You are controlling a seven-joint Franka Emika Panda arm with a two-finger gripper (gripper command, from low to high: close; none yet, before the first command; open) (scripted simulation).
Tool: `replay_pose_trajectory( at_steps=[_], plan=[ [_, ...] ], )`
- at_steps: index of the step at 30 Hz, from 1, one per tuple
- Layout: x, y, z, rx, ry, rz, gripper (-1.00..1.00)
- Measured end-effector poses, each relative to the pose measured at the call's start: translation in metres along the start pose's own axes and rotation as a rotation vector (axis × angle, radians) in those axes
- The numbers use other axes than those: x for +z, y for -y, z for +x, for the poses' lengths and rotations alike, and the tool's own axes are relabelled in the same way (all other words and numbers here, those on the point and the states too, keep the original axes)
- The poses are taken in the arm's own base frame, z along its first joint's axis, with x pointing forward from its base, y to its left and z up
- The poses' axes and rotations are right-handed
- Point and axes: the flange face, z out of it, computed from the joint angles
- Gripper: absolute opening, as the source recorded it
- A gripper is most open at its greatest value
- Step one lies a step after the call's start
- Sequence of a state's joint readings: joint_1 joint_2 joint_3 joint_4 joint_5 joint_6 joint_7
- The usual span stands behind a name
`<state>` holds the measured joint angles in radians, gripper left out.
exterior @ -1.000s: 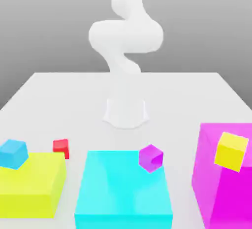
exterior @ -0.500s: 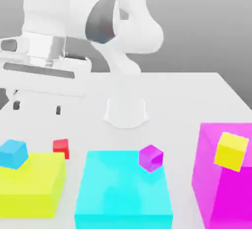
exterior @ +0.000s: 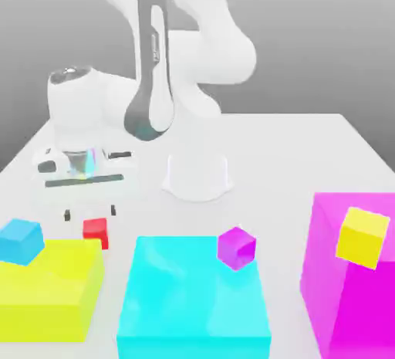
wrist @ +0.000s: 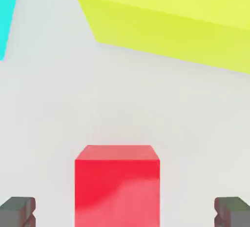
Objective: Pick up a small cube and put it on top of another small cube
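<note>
In the exterior view, the Panda's gripper (exterior: 90, 212) has come down from higher up, and now hangs just above the red cube (exterior: 96, 233), near the yellow block (exterior: 54, 288). Its fingers are spread wide with nothing between them, one to each side of the cube in the hand view. I'd say the grasp comes next, before the carry to the purple cube (exterior: 236, 248) on the cyan block (exterior: 193, 296).

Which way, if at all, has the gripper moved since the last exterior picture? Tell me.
Yes: the gripper moved down, closer to the red cube.
</note>
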<state>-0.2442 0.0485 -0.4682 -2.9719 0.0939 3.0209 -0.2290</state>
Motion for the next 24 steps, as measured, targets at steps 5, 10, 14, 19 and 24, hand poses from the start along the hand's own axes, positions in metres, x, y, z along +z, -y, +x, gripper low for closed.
replay_pose_trajectory(
  at_steps=[5, 10, 14, 19, 24],
  plan=[
    [0.021, -0.002, -0.001, 0.008, -0.001, -0.001, 0.00],
    [0.042, -0.002, -0.007, 0.005, 0.004, 0.008, -1.00],
    [0.042, -0.002, -0.007, 0.005, 0.005, 0.008, -1.00],
    [0.037, -0.002, -0.005, 0.006, 0.003, 0.006, -1.00],
    [0.016, -0.002, -0.001, 0.008, 0.000, -0.001, -1.00]
  ],
)
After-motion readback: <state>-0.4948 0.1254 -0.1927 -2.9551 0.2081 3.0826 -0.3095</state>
